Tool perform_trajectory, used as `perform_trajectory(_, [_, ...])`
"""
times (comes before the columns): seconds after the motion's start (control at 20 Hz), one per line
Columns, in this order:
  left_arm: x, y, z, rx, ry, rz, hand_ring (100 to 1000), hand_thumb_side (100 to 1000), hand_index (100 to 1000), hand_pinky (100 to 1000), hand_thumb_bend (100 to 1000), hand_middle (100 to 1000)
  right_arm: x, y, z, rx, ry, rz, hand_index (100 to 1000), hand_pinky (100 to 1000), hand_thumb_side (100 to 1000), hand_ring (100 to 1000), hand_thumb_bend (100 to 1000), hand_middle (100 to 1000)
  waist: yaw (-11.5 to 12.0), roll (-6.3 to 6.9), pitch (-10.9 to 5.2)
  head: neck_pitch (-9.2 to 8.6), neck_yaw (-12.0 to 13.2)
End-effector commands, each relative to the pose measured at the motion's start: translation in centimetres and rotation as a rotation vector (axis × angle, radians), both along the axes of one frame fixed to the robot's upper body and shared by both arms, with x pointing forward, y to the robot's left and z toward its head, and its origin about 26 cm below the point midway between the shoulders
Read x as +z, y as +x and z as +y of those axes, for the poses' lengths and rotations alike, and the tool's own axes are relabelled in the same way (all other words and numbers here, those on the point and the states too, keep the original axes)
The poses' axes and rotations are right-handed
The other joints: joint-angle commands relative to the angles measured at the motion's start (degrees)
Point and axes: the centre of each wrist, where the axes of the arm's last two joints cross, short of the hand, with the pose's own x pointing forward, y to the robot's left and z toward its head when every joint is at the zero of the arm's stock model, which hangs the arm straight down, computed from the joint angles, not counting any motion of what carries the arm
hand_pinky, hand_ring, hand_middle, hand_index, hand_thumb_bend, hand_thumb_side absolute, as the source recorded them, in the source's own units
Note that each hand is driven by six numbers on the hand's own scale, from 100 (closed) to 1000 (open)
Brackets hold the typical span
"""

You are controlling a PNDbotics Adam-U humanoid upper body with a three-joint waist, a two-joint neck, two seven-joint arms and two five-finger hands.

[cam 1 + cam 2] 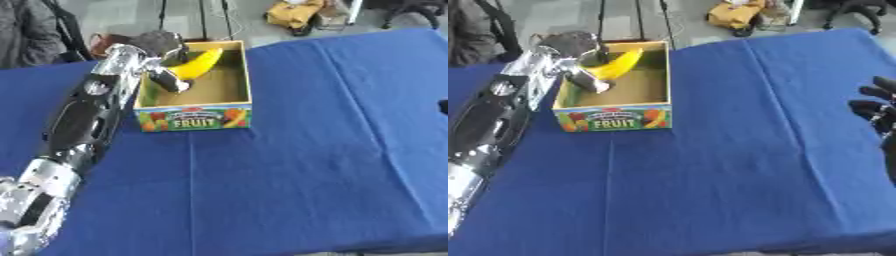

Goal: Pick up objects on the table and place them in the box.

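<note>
**Banana held over the box**

The left robot hand sits in the upper left of the frame, above the near-left part of the box, its fingers curled round a banana. Much of the hand is blurred into dark and silver shapes, so where each finger lies on the fruit is hard to make out; the banana's lower end is hidden behind the hand. The banana tilts up to the right, its tip near the box's far wall. Whether it touches the box floor cannot be told.

The left arm runs from the lower left corner up to the box, cut off by the frame edge.

The right robot hand shows only as dark fingers at the right edge of the right eye view, held apart and holding nothing; the rest is cut off.

The box has a front panel printed with fruit and the word FRUIT. It stands on a surface covered with a blue cloth showing fold creases. Beyond the far edge lies a grey floor with a yellow bag and dark stand legs.
</note>
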Motion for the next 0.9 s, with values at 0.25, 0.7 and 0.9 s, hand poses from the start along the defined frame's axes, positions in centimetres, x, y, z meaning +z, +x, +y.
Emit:
perform_trajectory(0.25, [0.5, 0.1, 0.4, -0.001, -0.015, -0.037, 690, 457, 710, 777, 417, 620, 1.1, 0.2, 0.0, 0.01, -0.011, -0.034, 813, 818, 937, 679, 100, 701, -0.09, -0.15, -0.37, -0.5, 0.08])
perform_trajectory(0.7, [0.1, 0.1, 0.9, -0.035, -0.054, 0.067, 882, 735, 860, 901, 970, 848, 1.0, 0.1, -0.1, 0.005, -0.007, -0.031, 813, 818, 936, 679, 100, 700, 0.1, -0.42, -0.59, -0.46, -0.34])
perform_trajectory(0.9, [1.1, -0.2, 1.0, -0.05, -0.141, -0.015, 837, 805, 826, 879, 961, 796, 0.9, 0.1, -0.2, 0.0, -0.005, -0.03, 813, 818, 935, 679, 100, 700, 0.49, -0.61, -0.75, -0.43, -0.55])
